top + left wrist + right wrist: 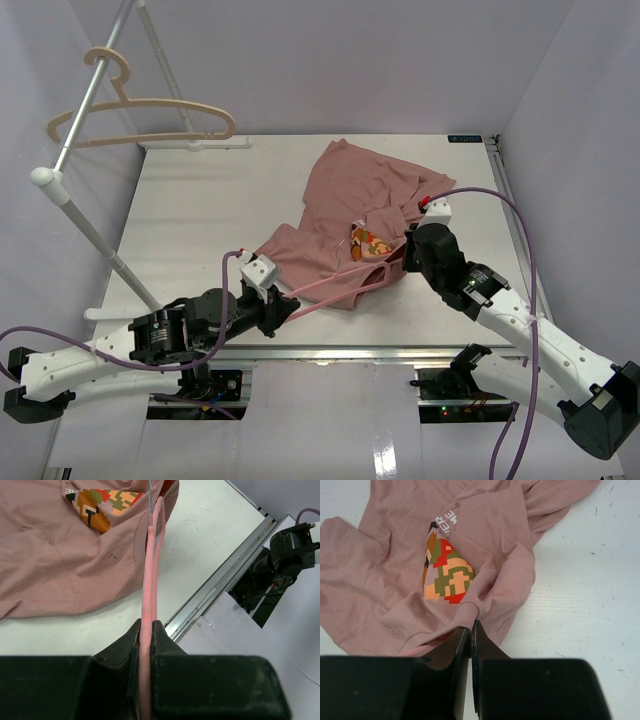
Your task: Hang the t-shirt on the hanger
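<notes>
Pink hanger [149, 580] frame is gripped edge-on in the narrowly closed left tool [146, 630], its far end pointed at the collar of the t-shirt [380, 570], which lies crumpled mid-surface [190, 210]. The ribbed collar edge is pinched in the shut right tool [470, 630]. Threading is judged barely begun: no shoulder is seen seated on the frame.

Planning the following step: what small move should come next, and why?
Probably slide the hanger forward into the neck opening: the left gripper clamps one end, the other end sits at the collar of the t-shirt, which the right gripper pinches.
</notes>
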